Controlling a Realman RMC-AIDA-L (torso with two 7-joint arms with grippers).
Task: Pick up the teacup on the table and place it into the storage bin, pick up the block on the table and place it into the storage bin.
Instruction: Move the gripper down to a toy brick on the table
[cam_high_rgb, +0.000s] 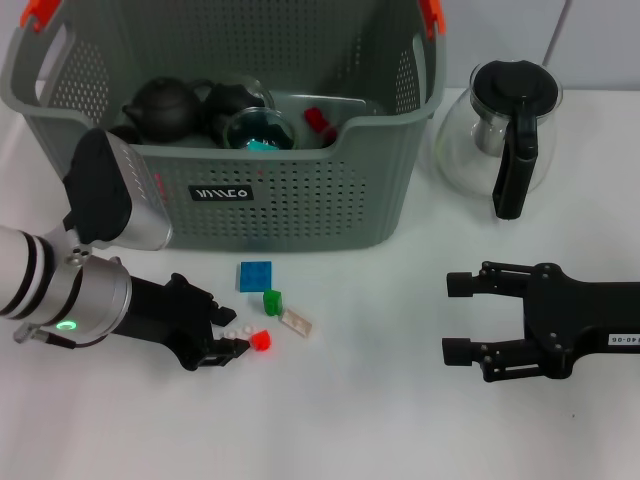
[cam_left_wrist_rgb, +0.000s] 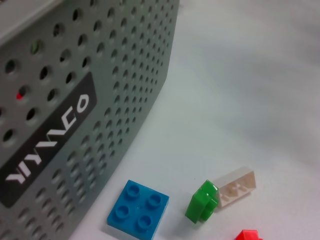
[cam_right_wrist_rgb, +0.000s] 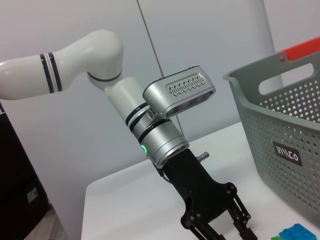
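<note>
Several small blocks lie on the table in front of the storage bin (cam_high_rgb: 300, 210): a blue block (cam_high_rgb: 254, 275), a green block (cam_high_rgb: 272, 301), a beige block, a red block and a white block. My left gripper (cam_high_rgb: 232, 330) sits low at the table, open, with its fingertips just left of the red block and a white block between them. The left wrist view shows the blue block (cam_left_wrist_rgb: 138, 207), green block (cam_left_wrist_rgb: 202, 201), beige block (cam_left_wrist_rgb: 237, 186) and red block (cam_left_wrist_rgb: 248, 235) beside the bin wall (cam_left_wrist_rgb: 100, 100). My right gripper (cam_high_rgb: 455, 318) rests open and empty at the right. No teacup shows on the table.
Inside the bin lie dark teapots (cam_high_rgb: 165, 105), a glass cup (cam_high_rgb: 262, 130) and a red piece (cam_high_rgb: 318, 120). A glass coffee pot (cam_high_rgb: 500, 135) with a black handle stands right of the bin. The right wrist view shows the left arm (cam_right_wrist_rgb: 165, 135) and the bin (cam_right_wrist_rgb: 285, 125).
</note>
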